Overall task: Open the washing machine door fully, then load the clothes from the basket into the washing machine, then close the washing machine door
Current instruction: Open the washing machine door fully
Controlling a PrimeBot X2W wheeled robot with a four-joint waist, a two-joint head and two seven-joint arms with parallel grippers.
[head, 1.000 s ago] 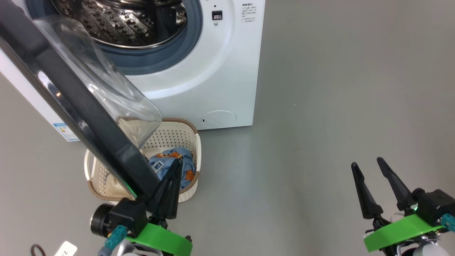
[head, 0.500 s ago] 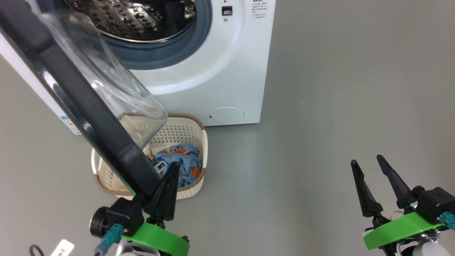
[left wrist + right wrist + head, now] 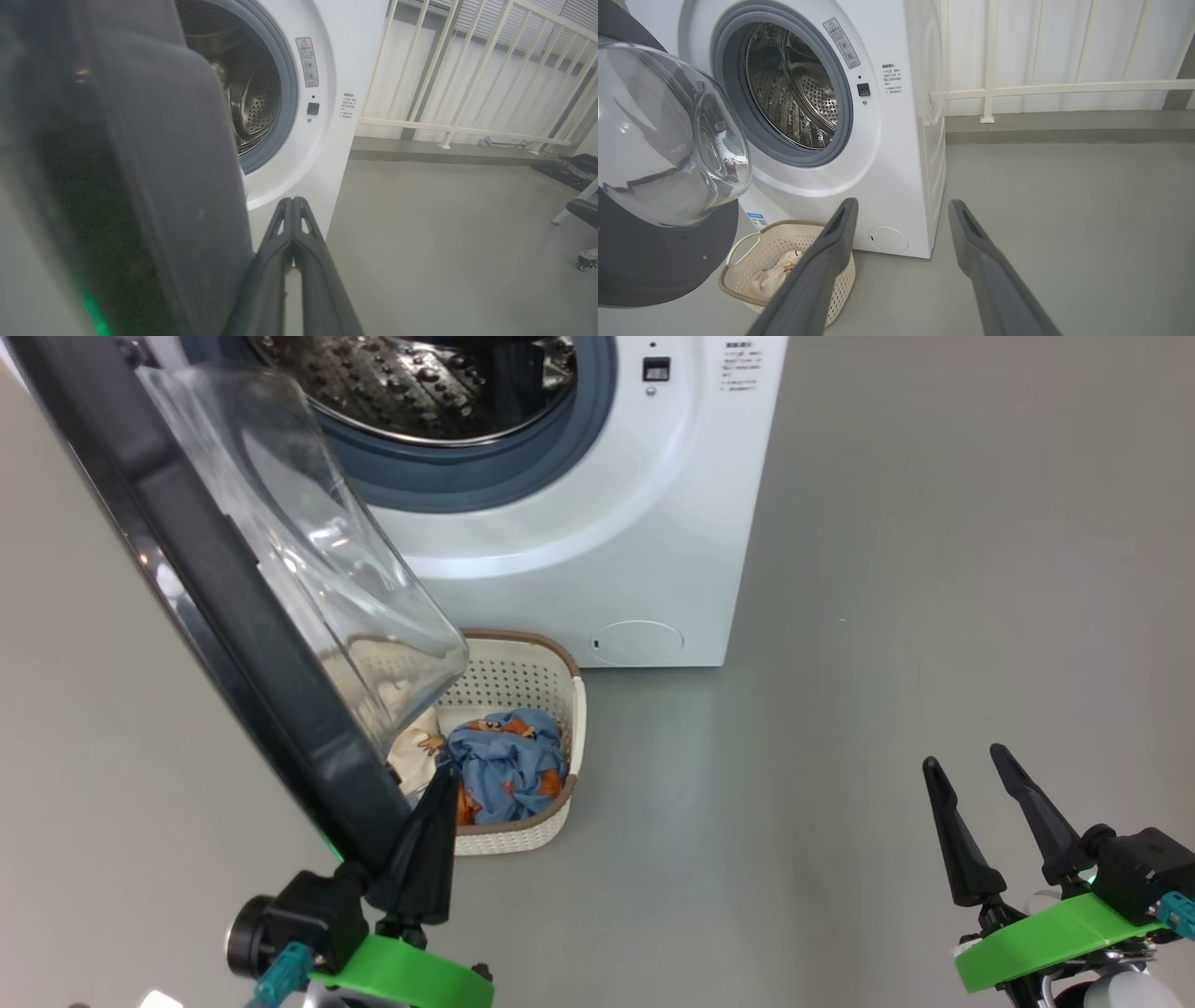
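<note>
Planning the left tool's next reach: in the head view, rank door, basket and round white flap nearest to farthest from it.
1. Door, right beside the left tool.
2. Basket, just beyond its tip.
3. Round white flap, low on the washing machine, farther right.

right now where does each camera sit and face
Head view: up on the head, looking down at the washing machine, its open door and the basket of clothes; left hand lower left, right hand lower right.
Left wrist view: on the left wrist, beside the door, facing the drum; shut fingers rise from below.
Right wrist view: on the right wrist, low, facing the washing machine front; open fingers rise from below.
Shared: both wrist views show the drum and white railing.
</note>
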